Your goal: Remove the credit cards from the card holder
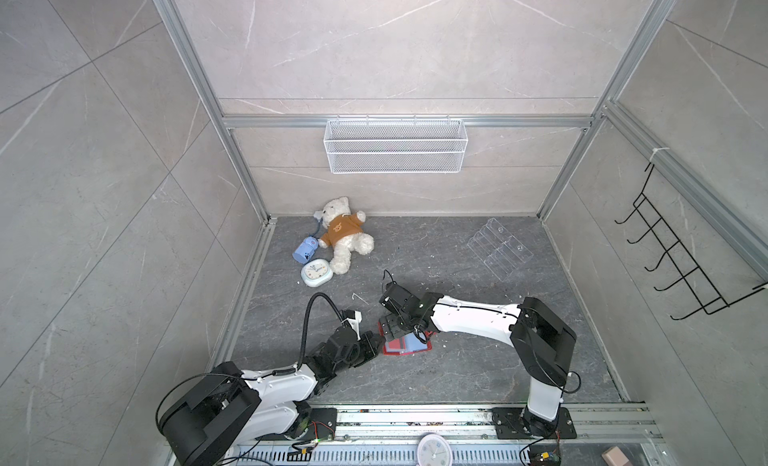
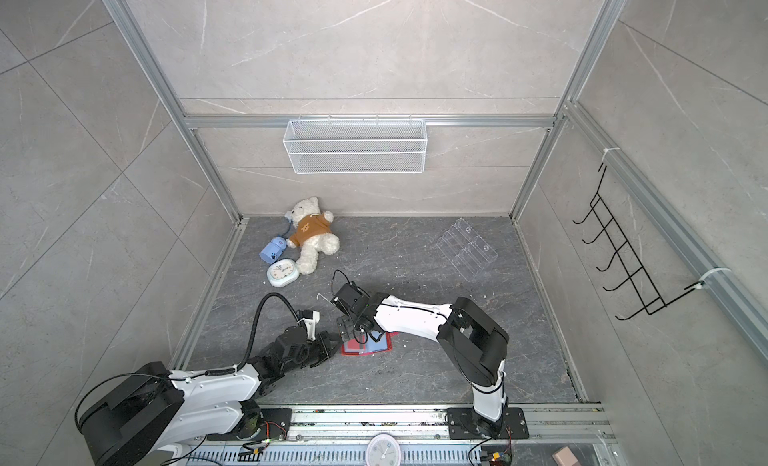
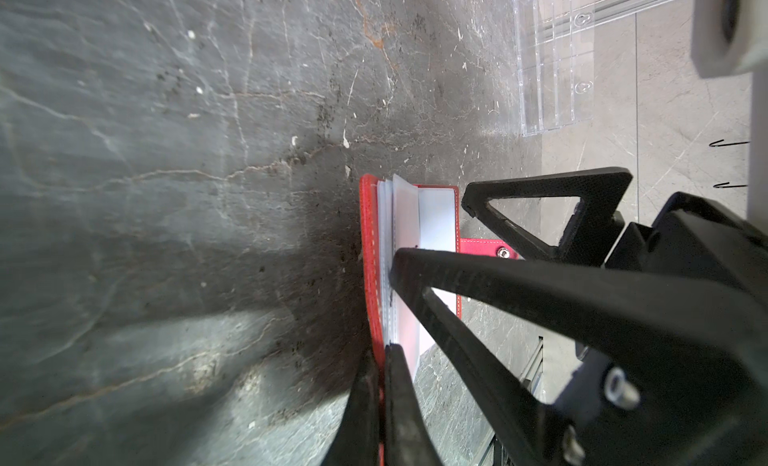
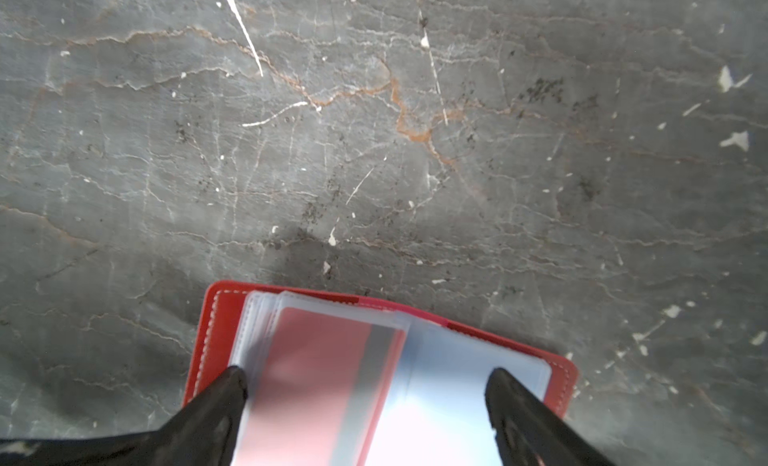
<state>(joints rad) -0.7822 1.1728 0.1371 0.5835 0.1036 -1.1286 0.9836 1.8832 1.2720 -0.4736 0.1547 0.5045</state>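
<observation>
The red card holder point(image 1: 409, 346) point(image 2: 374, 346) lies open on the dark floor between both arms, with its pale blue sleeves fanned up. My left gripper point(image 3: 380, 362) point(image 1: 374, 344) is shut on the edge of its red cover point(image 3: 368, 235). My right gripper point(image 4: 370, 380) point(image 1: 390, 324) points down over it, open. Its fingertips point(image 4: 235, 383) straddle the sleeves point(image 4: 457, 360). A blurred pinkish patch point(image 4: 316, 360) shows through a raised sleeve. I cannot pick out the credit cards themselves. The snap tab point(image 3: 484, 247) sticks out beside a right finger point(image 3: 540, 202).
A teddy bear point(image 1: 345, 235), a blue toy point(image 1: 304, 249) and a small clock point(image 1: 316, 272) lie at the back left. A clear acrylic rack point(image 1: 498, 247) stands at the back right. A wire basket point(image 1: 395, 145) hangs on the back wall and black hooks point(image 1: 681, 256) on the right wall.
</observation>
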